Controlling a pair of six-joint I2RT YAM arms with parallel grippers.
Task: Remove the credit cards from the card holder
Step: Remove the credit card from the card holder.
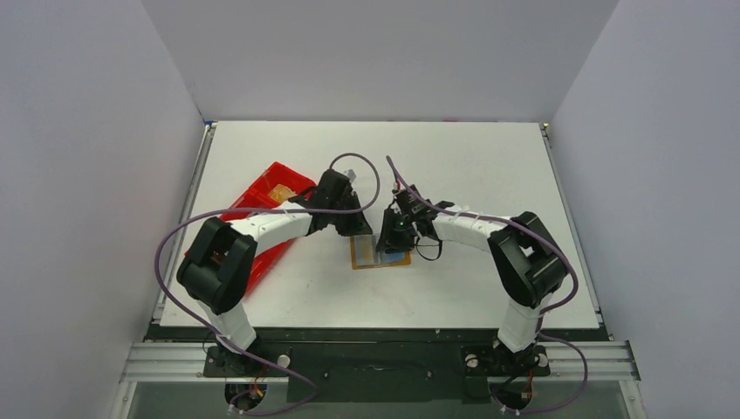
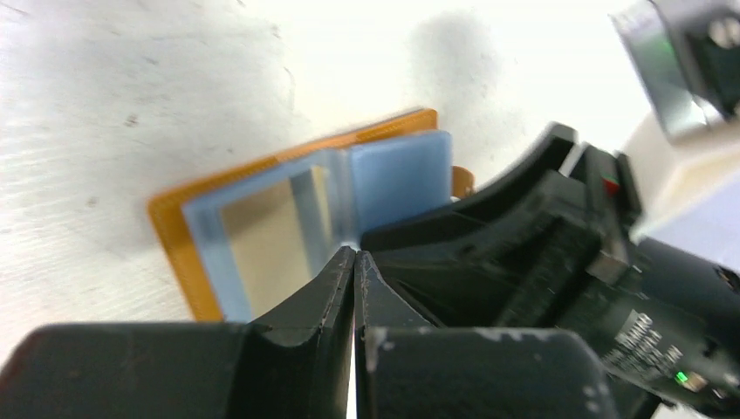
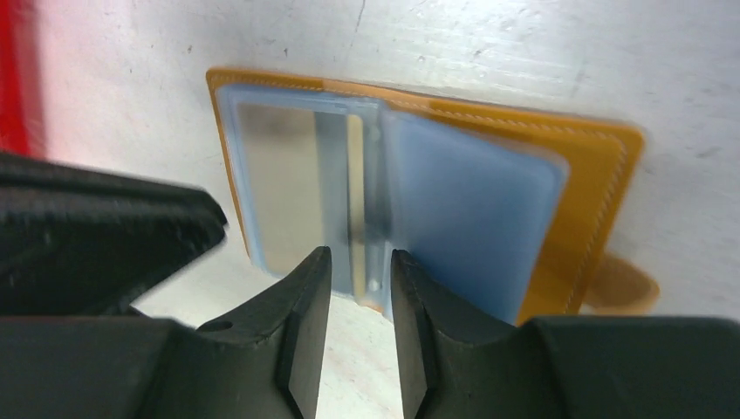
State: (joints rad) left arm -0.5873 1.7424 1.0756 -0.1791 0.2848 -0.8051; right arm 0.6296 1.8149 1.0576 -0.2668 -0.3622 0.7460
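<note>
Left tool (image 1: 353,229), right tool (image 1: 390,244) crowd over card holder (image 1: 365,262); red tray (image 1: 262,188) at left.

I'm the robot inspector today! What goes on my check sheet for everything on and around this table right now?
Surface: white table, lightly scuffed.
Job's things: card holder lies open and flat mid-table; the pale blue-grey credit cards are not yet out of it.
Clutter: red tray at the table's left side, with something tan inside that is too small to tell.
Grippers: left gripper is shut, tips at the holder's edge; right gripper has its jaws slightly apart at the holder's middle fold, clamping nothing.
Cables: purple cables loop in the air, none lying on the holder.
Surroundings: plain grey walls on three sides; metal rail along the near edge.
</note>
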